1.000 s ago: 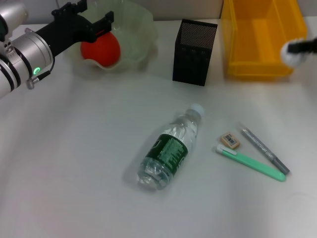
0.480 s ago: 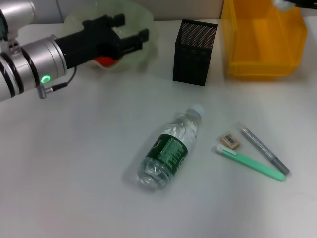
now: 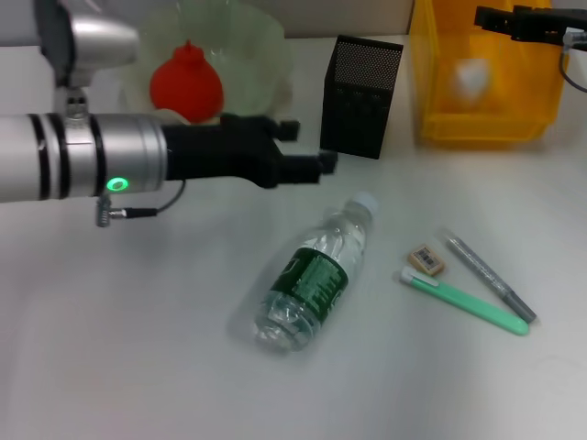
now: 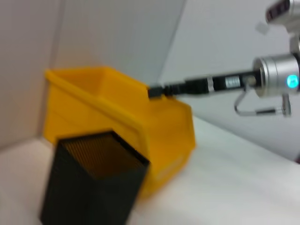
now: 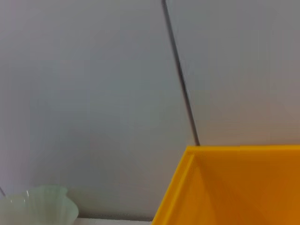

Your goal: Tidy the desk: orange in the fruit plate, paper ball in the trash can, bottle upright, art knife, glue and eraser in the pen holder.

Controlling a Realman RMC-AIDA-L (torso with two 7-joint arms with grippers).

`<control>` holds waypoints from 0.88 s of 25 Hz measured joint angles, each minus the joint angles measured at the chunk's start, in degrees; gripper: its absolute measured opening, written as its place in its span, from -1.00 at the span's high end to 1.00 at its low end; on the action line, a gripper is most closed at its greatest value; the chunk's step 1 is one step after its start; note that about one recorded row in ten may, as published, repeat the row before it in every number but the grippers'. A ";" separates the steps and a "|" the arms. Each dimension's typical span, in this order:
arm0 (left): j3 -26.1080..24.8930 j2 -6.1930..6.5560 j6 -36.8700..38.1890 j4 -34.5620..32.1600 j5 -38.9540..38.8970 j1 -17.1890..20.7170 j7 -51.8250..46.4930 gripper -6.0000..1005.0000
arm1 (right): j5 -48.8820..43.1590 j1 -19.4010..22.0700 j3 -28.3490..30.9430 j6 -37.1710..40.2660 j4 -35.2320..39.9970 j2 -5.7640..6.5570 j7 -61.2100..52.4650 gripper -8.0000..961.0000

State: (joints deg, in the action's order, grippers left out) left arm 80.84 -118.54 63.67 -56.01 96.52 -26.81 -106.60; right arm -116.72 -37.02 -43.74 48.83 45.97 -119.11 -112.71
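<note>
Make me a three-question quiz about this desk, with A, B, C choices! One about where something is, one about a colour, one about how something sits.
1. Where is the orange?
A. in the fruit plate
B. in the trash can
C. beside the eraser

2. What colour is the trash can?
A. black
B. yellow
C. green

3. How is the bottle sitting?
A. upright
B. lying on its side
C. inside the pen holder

Answers:
1 A, the orange sits inside the wavy pale-green bowl.
2 B, the bin is bright yellow in every view.
3 B, it lies flat on the desk, cap toward the pen holder.
</note>
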 joint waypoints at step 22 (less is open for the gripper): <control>9.47 -0.64 -2.25 0.84 26.83 -17.51 -38.78 -0.37 | 14.97 8.04 -0.04 13.56 13.27 0.97 -1.15 -0.49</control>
State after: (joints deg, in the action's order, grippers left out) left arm 90.31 -119.19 61.41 -55.17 123.35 -44.32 -145.38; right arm -101.76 -28.98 -43.79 62.39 59.24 -118.14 -113.86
